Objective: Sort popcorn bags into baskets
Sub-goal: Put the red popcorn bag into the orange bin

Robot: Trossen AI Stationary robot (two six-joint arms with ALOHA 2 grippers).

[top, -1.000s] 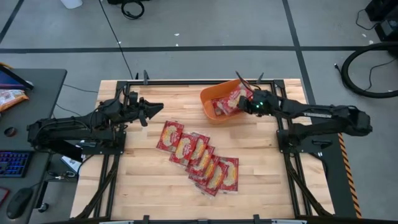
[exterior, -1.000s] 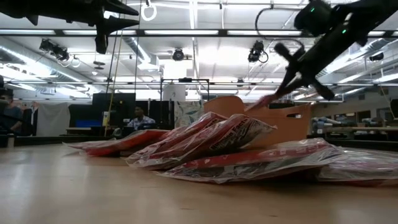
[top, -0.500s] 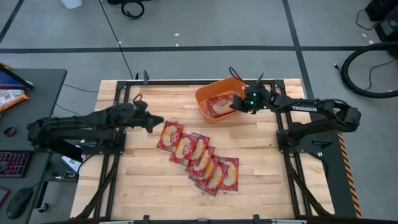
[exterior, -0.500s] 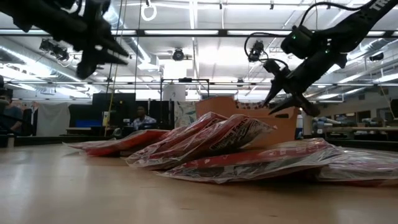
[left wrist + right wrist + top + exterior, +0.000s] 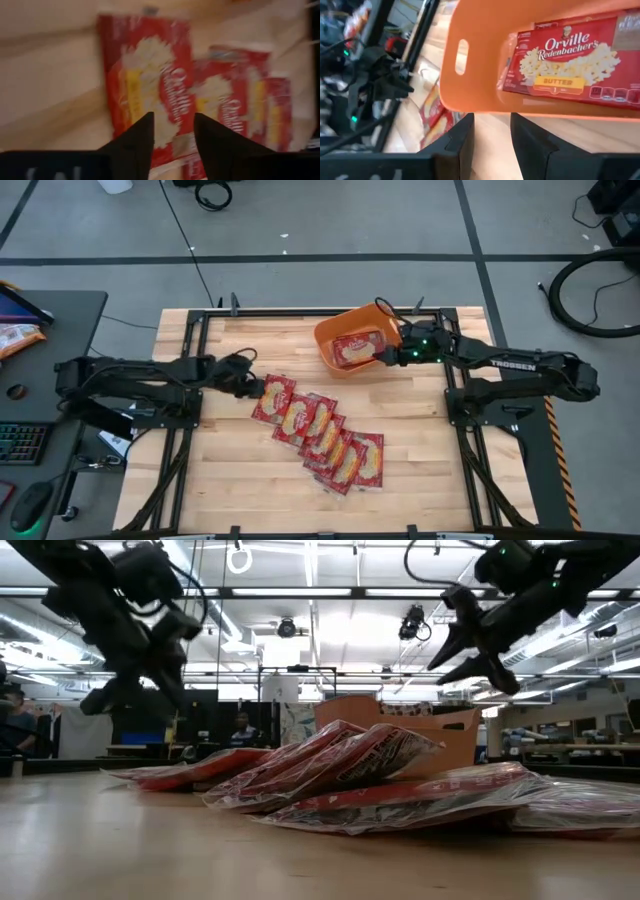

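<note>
Left end effector (image 5: 262, 387) low over the table (image 5: 230, 480), fingers parted, empty, right at the near end of the overlapping row of popcorn bags (image 5: 320, 430). Row running diagonally across the middle. Further right, orange basket (image 5: 330, 340) near the far edge with popcorn bags (image 5: 565, 62) lying flat inside. Right end effector (image 5: 385, 355) just beside the basket rim, fingers spread, holding nothing.

left arm: stretched toward bench centre, left gripper (image 5: 262, 387) low, fingers parted | right arm: extended inward, right gripper (image 5: 384, 356) raised, fingers parted, empty
</note>
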